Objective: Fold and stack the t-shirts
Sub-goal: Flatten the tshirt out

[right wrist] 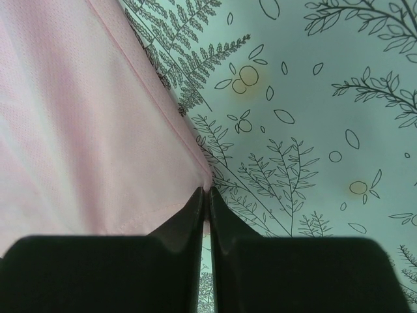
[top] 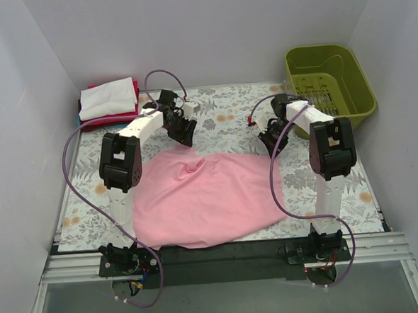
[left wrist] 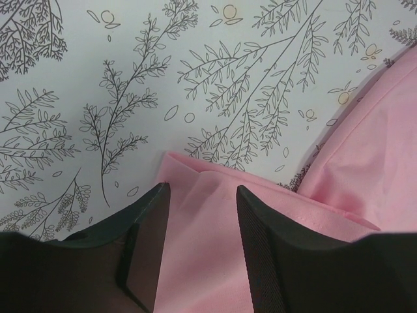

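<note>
A light pink t-shirt [top: 204, 196] lies spread on the floral table cloth [top: 221, 117]. My left gripper [top: 185, 135] is open just above the shirt's far edge; in the left wrist view its jaws straddle a folded pink corner [left wrist: 199, 215]. My right gripper [top: 276, 147] is shut on the shirt's far right corner; in the right wrist view the fingertips pinch the hemmed corner [right wrist: 207, 189] of the pink cloth [right wrist: 85, 130]. A folded white shirt [top: 107, 99] lies on a red one [top: 107, 121] at the far left.
An olive green plastic basket [top: 330, 85] stands at the far right corner. White walls enclose the table on three sides. Purple cables loop from both arms.
</note>
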`<state>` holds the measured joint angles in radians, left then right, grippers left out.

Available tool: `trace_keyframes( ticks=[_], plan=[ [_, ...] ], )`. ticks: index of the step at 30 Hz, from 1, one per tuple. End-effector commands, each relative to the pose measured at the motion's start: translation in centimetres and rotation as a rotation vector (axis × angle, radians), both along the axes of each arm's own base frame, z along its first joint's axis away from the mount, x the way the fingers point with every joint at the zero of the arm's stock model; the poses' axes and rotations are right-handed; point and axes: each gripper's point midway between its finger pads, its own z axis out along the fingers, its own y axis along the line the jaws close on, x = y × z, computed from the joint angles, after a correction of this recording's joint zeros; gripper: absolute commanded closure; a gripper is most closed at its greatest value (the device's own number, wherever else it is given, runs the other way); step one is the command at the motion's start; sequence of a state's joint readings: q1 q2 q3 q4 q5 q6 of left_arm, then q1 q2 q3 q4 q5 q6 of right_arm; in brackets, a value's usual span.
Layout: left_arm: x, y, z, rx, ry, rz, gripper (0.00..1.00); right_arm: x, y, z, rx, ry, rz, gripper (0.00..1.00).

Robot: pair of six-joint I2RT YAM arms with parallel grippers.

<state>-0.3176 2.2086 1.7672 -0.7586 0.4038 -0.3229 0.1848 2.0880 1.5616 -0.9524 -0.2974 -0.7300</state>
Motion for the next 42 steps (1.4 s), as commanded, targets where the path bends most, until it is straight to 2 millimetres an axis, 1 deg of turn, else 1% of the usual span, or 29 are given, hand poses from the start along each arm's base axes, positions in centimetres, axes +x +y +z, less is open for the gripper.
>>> trace_keyframes(
  ticks=[1,8,12,13,15,17,19,20,21,22,23,24,26,27,29,30,32,36,37,41,42],
  plan=[
    [1.2,-0.6,1.7,-0.01,-0.067,-0.023,0.56,-0.3,0.4,0.8,0.025,0.018,-0.007,0.89],
    [1.5,-0.6,0.6,0.015,-0.069,-0.034,0.6,-0.4,0.4,0.8,0.032,0.023,-0.011,0.89],
    [1.6,-0.5,0.1,0.028,-0.065,-0.038,0.66,-0.4,0.4,0.9,0.032,0.022,-0.011,0.89],
    [1.7,-0.4,-0.1,0.032,-0.064,-0.038,0.7,-0.5,0.3,0.9,0.031,0.023,-0.013,0.89],
    [1.8,-0.3,-0.2,0.04,-0.067,-0.036,0.75,-0.5,0.3,1.1,0.029,0.022,-0.01,0.87],
    [1.9,-0.2,-0.3,0.047,-0.069,-0.033,0.83,-0.5,0.2,1.4,0.029,0.014,-0.005,0.86],
    [2.0,-0.3,-0.2,0.041,-0.069,-0.026,0.89,-0.4,0.1,1.9,0.027,0.003,0.003,0.8],
    [2.1,-0.3,0.1,0.039,-0.076,-0.025,0.96,-0.5,0.1,2.1,0.027,0.003,0.004,0.78],
    [2.0,-0.4,0.3,0.034,-0.076,-0.023,0.98,-0.1,-0.1,2.6,0.027,-0.015,0.004,0.73],
    [2.0,-0.4,0.4,0.033,-0.077,-0.023,1.0,0.2,-0.2,2.9,0.029,-0.027,0.002,0.71],
    [2.0,-0.5,1.0,0.027,-0.086,-0.024,1.0,0.5,-0.3,3.3,0.03,-0.039,-0.001,0.68],
    [1.9,-0.6,1.3,0.022,-0.087,-0.028,1.0,1.1,-0.4,3.9,0.032,-0.062,-0.004,0.63],
    [1.9,-0.6,1.8,0.01,-0.09,-0.031,1.0,1.8,-0.5,4.3,0.035,-0.085,-0.004,0.57],
    [1.8,-0.7,2.5,-0.002,-0.093,-0.036,1.0,2.3,-0.4,4.4,0.037,-0.093,-0.001,0.55],
    [1.7,-0.8,2.9,-0.012,-0.095,-0.038,1.0,2.6,-0.2,4.3,0.043,-0.092,0.004,0.53],
    [1.5,-0.7,2.9,-0.011,-0.087,-0.039,1.0,2.6,-0.1,4.3,0.049,-0.088,0.004,0.51],
    [1.7,-0.6,3.4,-0.017,-0.091,-0.035,1.0,2.9,0.0,4.0,0.057,-0.079,0.006,0.5],
    [1.7,-0.5,4.0,-0.044,-0.075,-0.012,1.0,2.5,0.2,2.7,0.048,-0.038,0.028,0.49],
    [1.8,-0.1,4.1,-0.048,-0.07,-0.001,1.0,2.3,0.2,2.5,0.049,-0.03,0.032,0.48],
    [1.9,0.4,5.0,-0.083,-0.06,0.03,1.0,1.3,0.6,1.3,0.033,0.004,0.065,0.48],
    [1.9,0.5,5.3,-0.09,-0.056,0.04,1.0,0.7,0.5,0.8,0.017,0.018,0.081,0.48]
  ],
)
